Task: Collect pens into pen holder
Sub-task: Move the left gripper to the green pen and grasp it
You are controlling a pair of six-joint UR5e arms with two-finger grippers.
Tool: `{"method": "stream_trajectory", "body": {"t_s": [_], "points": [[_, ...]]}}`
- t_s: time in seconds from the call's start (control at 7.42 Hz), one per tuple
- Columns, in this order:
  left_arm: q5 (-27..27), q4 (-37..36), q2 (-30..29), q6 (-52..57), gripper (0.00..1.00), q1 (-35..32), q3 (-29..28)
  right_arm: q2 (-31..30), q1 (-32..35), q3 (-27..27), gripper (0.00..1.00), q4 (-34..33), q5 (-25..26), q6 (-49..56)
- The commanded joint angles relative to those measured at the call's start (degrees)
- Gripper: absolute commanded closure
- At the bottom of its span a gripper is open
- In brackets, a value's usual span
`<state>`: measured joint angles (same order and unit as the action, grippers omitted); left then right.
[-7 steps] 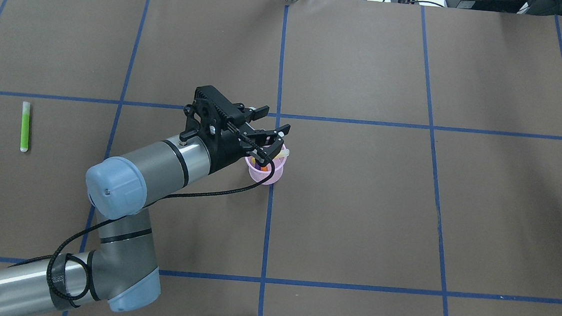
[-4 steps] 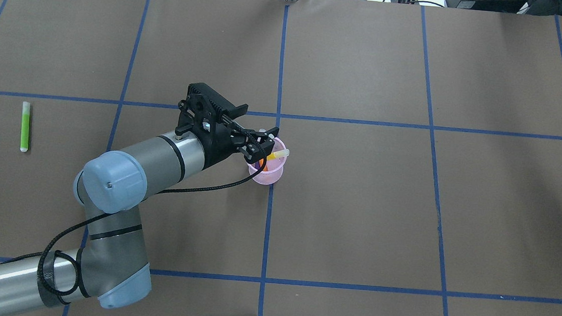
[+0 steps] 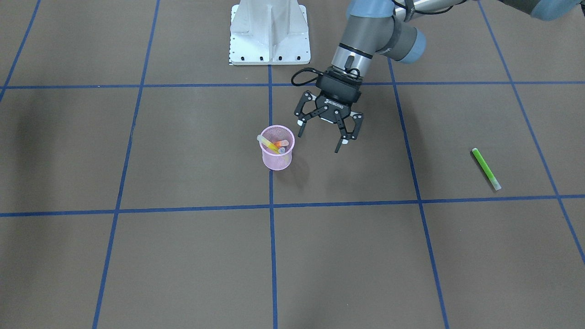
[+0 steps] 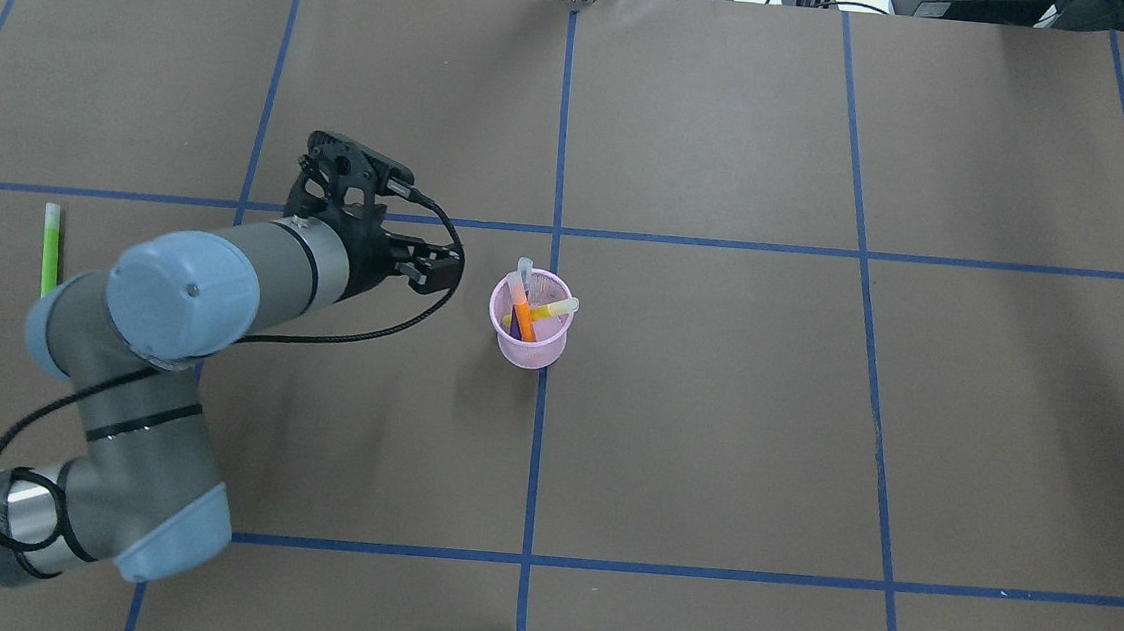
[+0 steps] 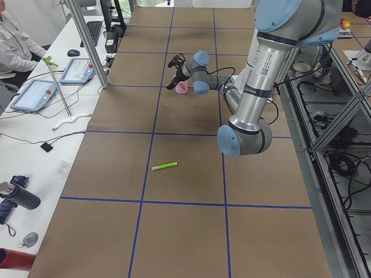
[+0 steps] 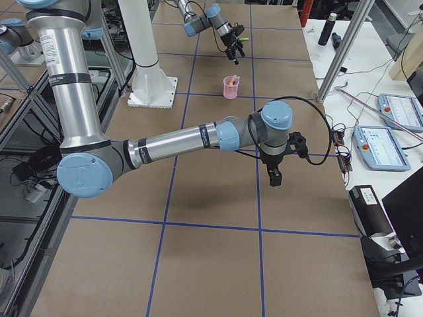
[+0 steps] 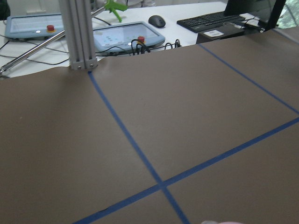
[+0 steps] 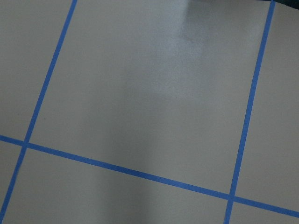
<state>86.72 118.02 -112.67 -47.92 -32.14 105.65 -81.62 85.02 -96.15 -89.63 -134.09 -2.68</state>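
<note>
On the table, my left gripper hangs empty, jaws spread, just beside the pen holder, while the green pen lies well apart to my left, some way in from the table's left edge, its long axis running front to back.

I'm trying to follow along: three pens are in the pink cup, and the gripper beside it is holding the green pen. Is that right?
Not quite. The left gripper beside the cup is open and holds nothing; the green pen lies on the table, well away from it. The front-facing view shows this. Three pens are indeed in the cup.
</note>
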Motion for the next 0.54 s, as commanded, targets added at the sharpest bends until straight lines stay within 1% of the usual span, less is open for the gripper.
{"method": "stream_trajectory", "body": {"t_s": [0.0,0.13,0.27,0.4], "points": [[19.30,-15.31,4.45,2.37,0.01,-12.45,4.99,-6.33,0.93,0.18,0.00,0.34,3.19,0.30],[23.02,-17.63,9.08,5.26,0.00,-14.77,8.31,-7.58,1.02,0.26,0.00,0.25,6.00,2.65],[26.02,-20.18,14.61,5.55,0.00,-19.05,10.09,-8.29,1.54,0.70,0.00,0.08,5.77,5.64],[26.31,-19.77,20.59,5.03,0.00,-19.79,11.93,-8.64,1.90,0.88,0.00,0.16,5.68,5.84]]}}
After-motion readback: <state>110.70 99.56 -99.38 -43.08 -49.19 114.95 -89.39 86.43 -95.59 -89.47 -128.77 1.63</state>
